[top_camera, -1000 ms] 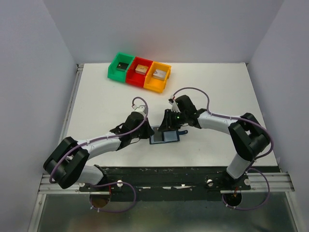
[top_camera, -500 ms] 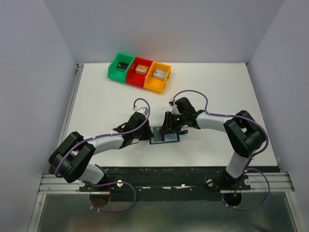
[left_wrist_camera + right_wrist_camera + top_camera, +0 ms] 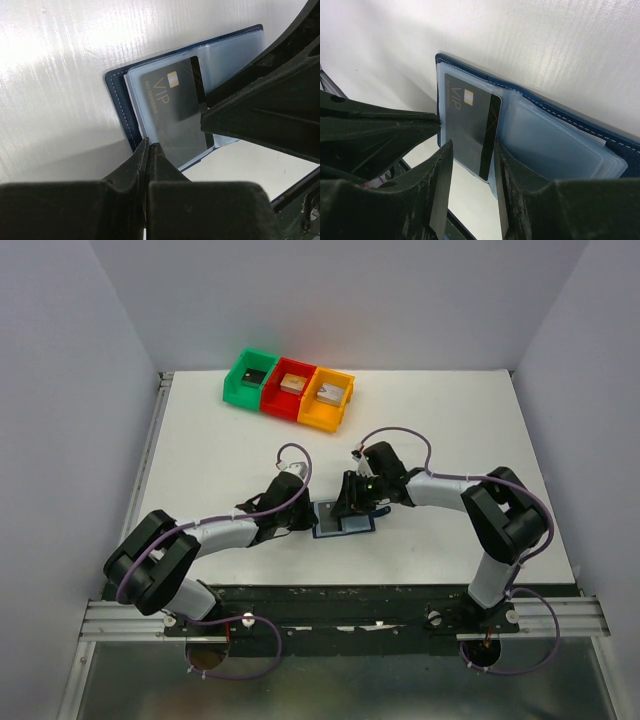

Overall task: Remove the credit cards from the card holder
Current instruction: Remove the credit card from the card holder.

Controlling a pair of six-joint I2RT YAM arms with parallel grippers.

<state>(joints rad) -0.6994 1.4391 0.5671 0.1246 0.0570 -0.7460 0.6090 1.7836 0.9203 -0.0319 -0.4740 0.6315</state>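
The left pincer (image 3: pixel 148 146) comes in low from the near side with its jaws pressed together and its tips set against the near corner of the card holder (image 3: pixel 118 95). Whether a sliver of the navy cover is nipped between them cannot be told. In my judgement it is placed there as an anchor, so that the holder does not slide when a card is drawn. The card holder lies open and flat on the white bench (image 3: pixel 60 75), near the front edge and between the two arms, with its pale blue sleeve pages (image 3: pixel 555 145) facing up. One black card (image 3: pixel 172 107) marked VIP sits in the top sleeve, and its end shows past the sleeve mouth. No other cards can be made out in these views. The right pincer (image 3: pixel 472 148) is released, with its fingers (image 3: pixel 442 190) spread to either side of that card's protruding end. One tip touches the card's edge in the left wrist view. The spread suits closing on the card to slide it clear, a step not yet done. The risk is catching sleeve film together with the card and dragging the whole holder. Well apart at the far side of the bench stand a green bin (image 3: pixel 250 377), a red bin (image 3: pixel 290 392) and an orange bin (image 3: pixel 328 400) in a touching row. Each holds a small block.
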